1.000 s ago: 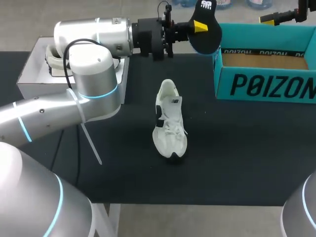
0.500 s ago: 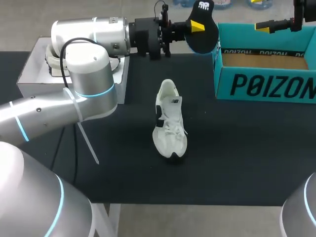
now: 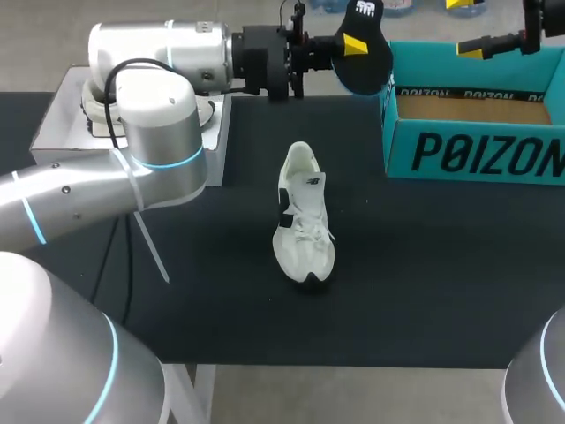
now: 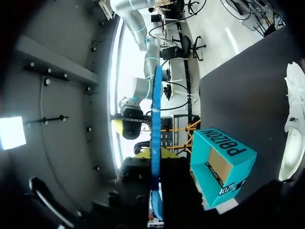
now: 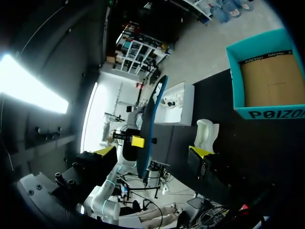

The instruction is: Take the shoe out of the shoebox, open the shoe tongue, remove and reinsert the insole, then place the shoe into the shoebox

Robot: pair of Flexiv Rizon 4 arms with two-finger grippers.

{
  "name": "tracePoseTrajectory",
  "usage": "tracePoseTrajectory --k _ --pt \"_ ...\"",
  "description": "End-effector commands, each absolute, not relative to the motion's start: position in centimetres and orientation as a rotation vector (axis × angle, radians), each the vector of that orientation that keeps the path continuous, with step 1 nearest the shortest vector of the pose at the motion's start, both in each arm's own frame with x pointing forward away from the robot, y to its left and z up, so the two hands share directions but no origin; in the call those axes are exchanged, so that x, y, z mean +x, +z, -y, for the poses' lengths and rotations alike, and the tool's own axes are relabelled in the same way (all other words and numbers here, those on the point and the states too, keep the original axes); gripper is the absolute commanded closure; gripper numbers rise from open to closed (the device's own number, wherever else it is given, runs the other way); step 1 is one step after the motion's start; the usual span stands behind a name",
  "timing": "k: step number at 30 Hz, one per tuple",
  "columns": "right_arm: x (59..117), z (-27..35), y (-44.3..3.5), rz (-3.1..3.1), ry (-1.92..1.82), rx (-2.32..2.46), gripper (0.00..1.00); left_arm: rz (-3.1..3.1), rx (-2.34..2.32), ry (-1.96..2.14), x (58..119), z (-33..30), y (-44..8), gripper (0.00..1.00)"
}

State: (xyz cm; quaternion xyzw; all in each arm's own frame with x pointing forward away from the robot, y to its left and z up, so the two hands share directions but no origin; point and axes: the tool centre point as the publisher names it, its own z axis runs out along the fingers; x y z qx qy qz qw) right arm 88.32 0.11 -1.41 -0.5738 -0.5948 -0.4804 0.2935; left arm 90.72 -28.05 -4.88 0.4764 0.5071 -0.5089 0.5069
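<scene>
1. At the far left of the table, our left arm comes in past a white box [image 3: 53, 124]. We leave that box alone.
2. Our left gripper [image 3: 346, 49] is clamped on the dark insole [image 3: 369, 72]. It holds the insole in the air above the table's far edge, just beside the shoebox's far left corner. In the left wrist view the insole [image 4: 156, 143] shows edge-on between the fingers. We judge it thin, light and floppy, likely to bend or swing. The firmer heel end is the best place to pinch it, with the toe end free to feed in.
3. The white shoe [image 3: 303, 221] stands upright in the middle of the black table, well apart from both grippers. It looks light and soft in the upper, so it could tip or slide when pushed. We would steady it at the heel collar or the sole's sides, keeping the opening unobstructed.
4. The teal shoebox [image 3: 477, 150] sits open at the right, with nothing in it that we can see.
5. Our right gripper [image 5: 153, 151] hangs above the box's far wall, its fingers spread and holding nothing.
</scene>
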Motion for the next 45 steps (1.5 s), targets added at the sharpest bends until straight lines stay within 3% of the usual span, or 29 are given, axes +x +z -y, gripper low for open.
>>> tracePoseTrajectory --k 1,3,17,28,45 --pt "88.7 -0.4 -1.4 1.587 -1.272 -1.522 0.0 -1.467 0.797 -1.576 91.3 27.9 -4.2 1.0" --pt "88.6 -0.5 -1.5 1.586 -1.272 -1.518 0.0 -1.45 0.673 -1.882 91.6 27.6 -3.1 1.0" --pt "88.4 -0.6 -2.2 1.589 -1.258 -1.523 0.0 -1.45 0.673 -1.882 91.6 27.6 -3.1 1.0" --pt "88.4 -1.0 -2.5 1.595 -1.241 -1.514 0.0 -2.098 -0.319 -2.413 91.2 27.0 -1.0 1.0" --pt "88.5 -1.3 -2.6 1.589 -1.249 -1.522 0.0 -2.102 -0.365 -2.423 91.3 26.6 -1.2 1.0"
